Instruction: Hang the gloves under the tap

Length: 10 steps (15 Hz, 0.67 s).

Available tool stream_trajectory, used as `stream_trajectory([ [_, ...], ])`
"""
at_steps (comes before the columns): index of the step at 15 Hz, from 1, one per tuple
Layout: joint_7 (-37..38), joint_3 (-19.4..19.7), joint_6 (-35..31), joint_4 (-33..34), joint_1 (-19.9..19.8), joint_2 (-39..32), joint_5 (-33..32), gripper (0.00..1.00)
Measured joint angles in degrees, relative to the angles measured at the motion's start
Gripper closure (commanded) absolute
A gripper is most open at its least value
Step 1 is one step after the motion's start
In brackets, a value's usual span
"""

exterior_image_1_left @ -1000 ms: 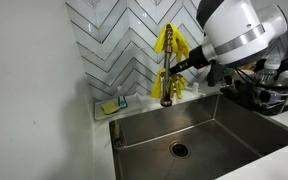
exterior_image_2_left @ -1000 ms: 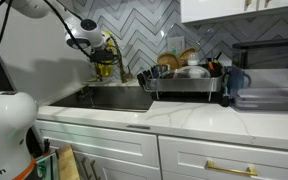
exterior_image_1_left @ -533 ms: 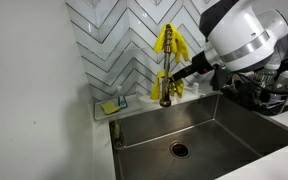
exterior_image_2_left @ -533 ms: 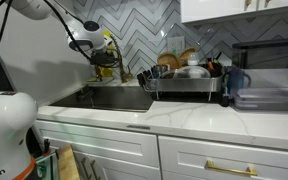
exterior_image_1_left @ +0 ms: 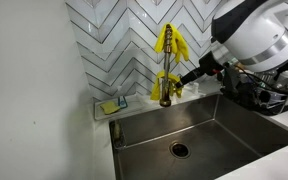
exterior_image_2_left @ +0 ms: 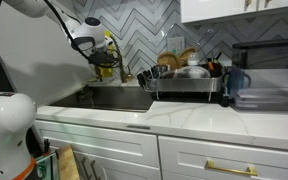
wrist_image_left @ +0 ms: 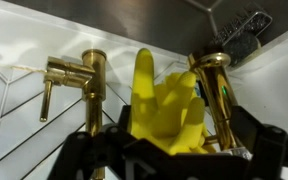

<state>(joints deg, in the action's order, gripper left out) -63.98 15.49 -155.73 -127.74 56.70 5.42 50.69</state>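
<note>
The yellow gloves hang draped over the top of the brass tap, fingers dangling, above the sink's back edge. They also show in an exterior view. My gripper is to the right of the tap stem, level with the lower glove and right next to it. In the wrist view, which is upside down, the gloves and the tap stem lie ahead between my spread black fingers. The jaws stand open and hold nothing.
The steel sink with its drain lies below. A small yellow sponge in a holder sits left of the tap. A dish rack full of dishes stands close on the right. A tiled wall is behind. A second brass fitting stands beside the tap.
My gripper has drawn back to the right and slightly down, away from the gloves and the tap. The gloves stay hanging on the tap.
</note>
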Motion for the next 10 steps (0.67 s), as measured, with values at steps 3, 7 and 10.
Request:
stream_trajectory([
  [3,4.72,-5.97,2.52,-2.31,-8.21,2.77,-7.63,0.0],
  [7,4.78,-6.74,2.79,-3.15,-9.15,3.65,-8.17,0.0],
  [10,5.94,-11.69,2.79,-2.87,-14.49,3.73,-9.52,0.0],
])
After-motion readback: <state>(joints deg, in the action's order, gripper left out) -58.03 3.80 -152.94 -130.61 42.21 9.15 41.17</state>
